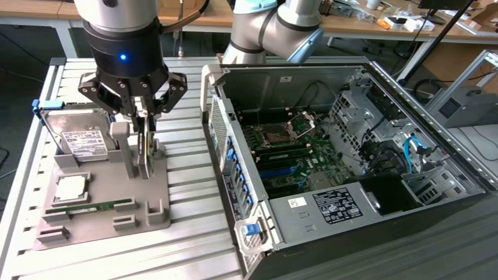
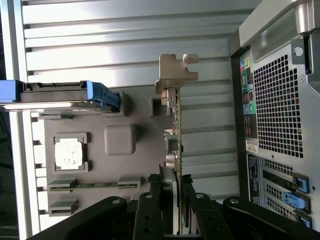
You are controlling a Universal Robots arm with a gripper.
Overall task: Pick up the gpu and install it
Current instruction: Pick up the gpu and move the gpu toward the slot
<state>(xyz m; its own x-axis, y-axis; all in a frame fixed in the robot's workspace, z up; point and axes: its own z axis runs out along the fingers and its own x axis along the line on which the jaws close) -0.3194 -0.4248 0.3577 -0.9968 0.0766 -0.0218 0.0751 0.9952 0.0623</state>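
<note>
The gpu (image 2: pixel 175 120) has a dull metal end. The tray (image 1: pixel 87 226) is matt grey plastic. The table (image 1: pixel 195 245) is shiny ribbed metal.

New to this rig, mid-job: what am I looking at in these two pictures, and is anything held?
One robot arm ends in a hand. The exterior view is taken from off the arm; the wrist view looks along the hand from the wrist. On the slatted table sits a gray holder with a hard drive, a processor chip, a memory stick and the gpu, standing on edge. On the exterior view's right is an open computer case. The hand is right at the gpu, which sits in its slot; whether it grips I cannot tell.
</note>
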